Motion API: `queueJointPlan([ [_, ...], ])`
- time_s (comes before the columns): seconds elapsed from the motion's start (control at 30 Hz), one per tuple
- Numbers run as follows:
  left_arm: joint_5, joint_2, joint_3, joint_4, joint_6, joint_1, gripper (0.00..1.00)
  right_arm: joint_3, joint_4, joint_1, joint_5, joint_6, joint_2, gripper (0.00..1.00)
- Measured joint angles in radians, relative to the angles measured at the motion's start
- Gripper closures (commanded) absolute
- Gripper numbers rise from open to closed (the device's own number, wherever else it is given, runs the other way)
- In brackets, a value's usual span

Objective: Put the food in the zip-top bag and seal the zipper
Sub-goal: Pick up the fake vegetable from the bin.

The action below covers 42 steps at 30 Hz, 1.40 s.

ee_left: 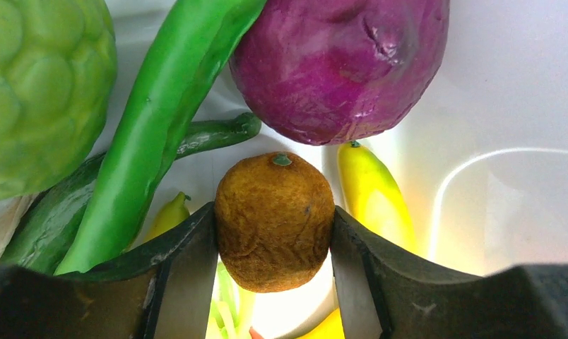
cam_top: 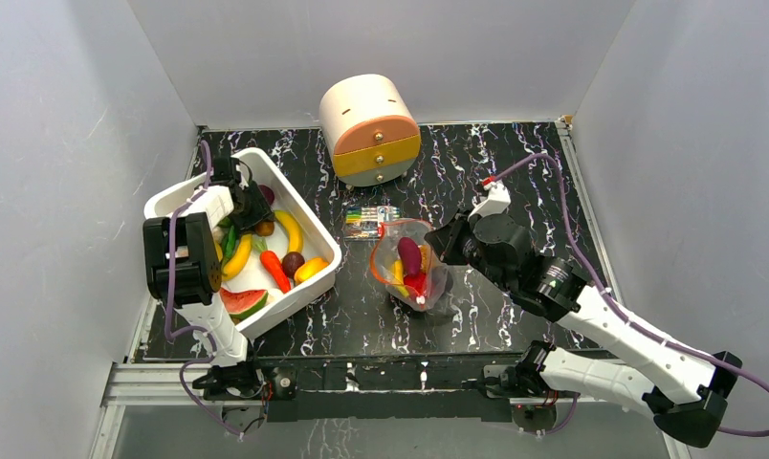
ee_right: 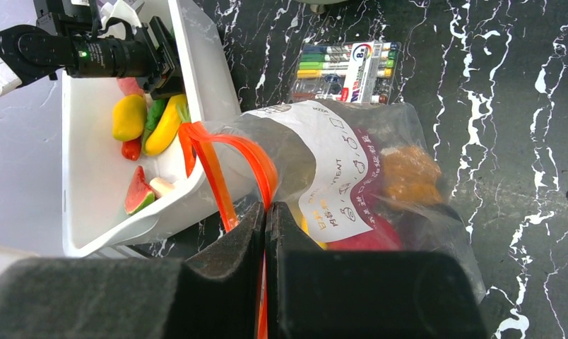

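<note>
The white bin [cam_top: 316, 229] at the left holds the food: bananas [cam_top: 290, 229], a carrot [cam_top: 275, 272], a watermelon slice [cam_top: 243, 303]. My left gripper [cam_top: 256, 212] is inside the bin, shut on a round brown-orange fruit [ee_left: 274, 219] held between its fingers [ee_left: 189, 261]. A purple piece [ee_left: 338, 63] and a green pepper [ee_left: 161, 120] lie just beyond. The zip-top bag [cam_top: 409, 263] stands at the centre with its mouth open and several pieces inside. My right gripper [ee_right: 265, 212] is shut on the red-orange zipper [ee_right: 217, 176] at the bag's mouth edge.
A flat pack of coloured pens [cam_top: 371, 218] lies just behind the bag. A round cream and orange drawer box [cam_top: 369, 129] stands at the back. The bin's near corner [ee_right: 168, 205] is close to the bag's mouth. Grey walls enclose the table.
</note>
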Motion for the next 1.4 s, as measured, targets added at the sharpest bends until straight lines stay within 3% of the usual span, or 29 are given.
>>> queueJointPlan([
  [0.33, -0.013, -0.067, -0.006, -0.035, -0.001, 0.0, 0.57, 0.0, -0.024, 0.0, 0.022, 0.0, -0.019, 1.0],
  [0.8, -0.001, -0.339, -0.023, -0.057, -0.005, 0.0, 0.56, 0.002, -0.033, 0.0, 0.033, 0.002, -0.002, 1.0],
  [1.4, 0.335, -0.563, -0.039, -0.077, 0.002, 0.0, 0.55, 0.016, -0.039, 0.0, 0.056, 0.077, 0.027, 1.0],
])
